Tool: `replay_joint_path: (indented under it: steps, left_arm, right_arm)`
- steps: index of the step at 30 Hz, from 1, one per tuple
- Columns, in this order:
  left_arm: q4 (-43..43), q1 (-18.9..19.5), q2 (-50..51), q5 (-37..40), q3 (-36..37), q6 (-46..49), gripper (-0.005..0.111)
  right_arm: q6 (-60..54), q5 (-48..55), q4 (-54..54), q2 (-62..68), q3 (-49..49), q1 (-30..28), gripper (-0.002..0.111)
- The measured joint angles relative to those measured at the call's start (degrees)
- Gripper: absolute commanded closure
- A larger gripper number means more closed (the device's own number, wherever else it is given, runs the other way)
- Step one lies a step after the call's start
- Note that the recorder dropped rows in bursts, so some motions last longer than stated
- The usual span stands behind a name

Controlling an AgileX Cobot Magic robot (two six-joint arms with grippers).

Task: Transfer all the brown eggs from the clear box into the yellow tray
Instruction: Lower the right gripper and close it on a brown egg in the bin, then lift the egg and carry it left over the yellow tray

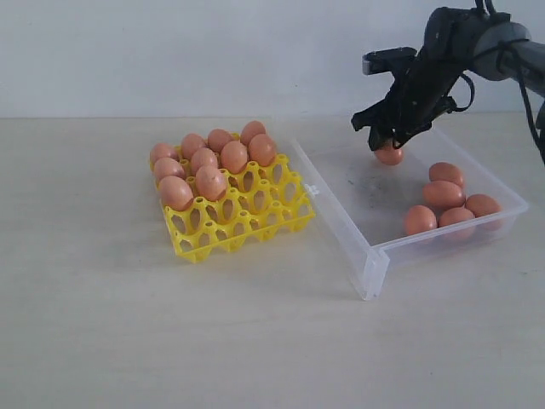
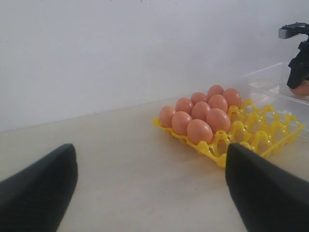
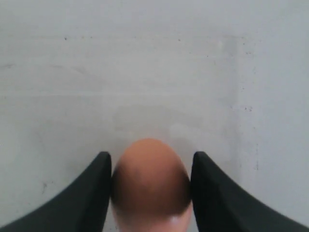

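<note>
Pinching a brown egg (image 1: 389, 156) across its waist inside the clear box (image 1: 372, 260), the jaws of the right gripper (image 1: 390, 141) likely needed gentle pressure on that smooth, brittle shell, while the jaws of the left gripper (image 2: 149, 150) stood spread.

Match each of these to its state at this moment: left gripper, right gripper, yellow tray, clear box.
Column 1:
1. left gripper
2. right gripper
3. yellow tray
4. clear box

Column 2:
A. some cups filled with brown eggs, others bare
B. closed on one brown egg
C. open, holding nothing
D. five loose eggs lying at one end

Pairs: 1-C, 2-B, 3-A, 4-D
</note>
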Motion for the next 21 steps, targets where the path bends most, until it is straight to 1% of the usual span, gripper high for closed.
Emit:
replay_joint_path:
  steps: [2,7,8,9,10,11,12,17,19,21]
  left_arm:
    - [0.00,0.00,0.00,0.00,0.00,0.00,0.029]
    - [0.00,0.00,0.00,0.00,0.00,0.00,0.029]
    - [0.00,0.00,0.00,0.00,0.00,0.00,0.029]
    - [0.00,0.00,0.00,0.00,0.00,0.00,0.029]
    - [0.00,0.00,0.00,0.00,0.00,0.00,0.029]
    - [0.00,0.00,0.00,0.00,0.00,0.00,0.029]
    - [0.00,0.00,0.00,0.00,0.00,0.00,0.029]
    - [0.00,0.00,0.00,0.00,0.00,0.00,0.029]
    - [0.00,0.00,0.00,0.00,0.00,0.00,0.029]
    - [0.00,0.00,0.00,0.00,0.00,0.00,0.029]
  right_arm:
    - [0.00,1.51,-1.06,0.00,-0.13,0.00,0.060]
    - [1.35,3.82,-1.61,0.09,-0.11,0.00,0.060]
    - [1.40,3.82,-1.61,0.09,-0.11,0.00,0.062]
    - [1.85,3.82,-1.61,0.09,-0.11,0.00,0.066]
    - [2.19,3.82,-1.61,0.09,-0.11,0.00,0.083]
    - [2.98,3.60,-1.61,0.09,-0.11,0.00,0.090]
    - [3.10,3.61,-1.61,0.09,-0.11,0.00,0.109]
    - [3.67,-0.26,-0.88,0.46,-0.11,0.00,0.108]
    - [1.32,-3.73,2.93,0.60,-0.01,0.00,0.108]
    - [-5.13,-7.34,12.07,0.60,0.30,0.00,0.108]
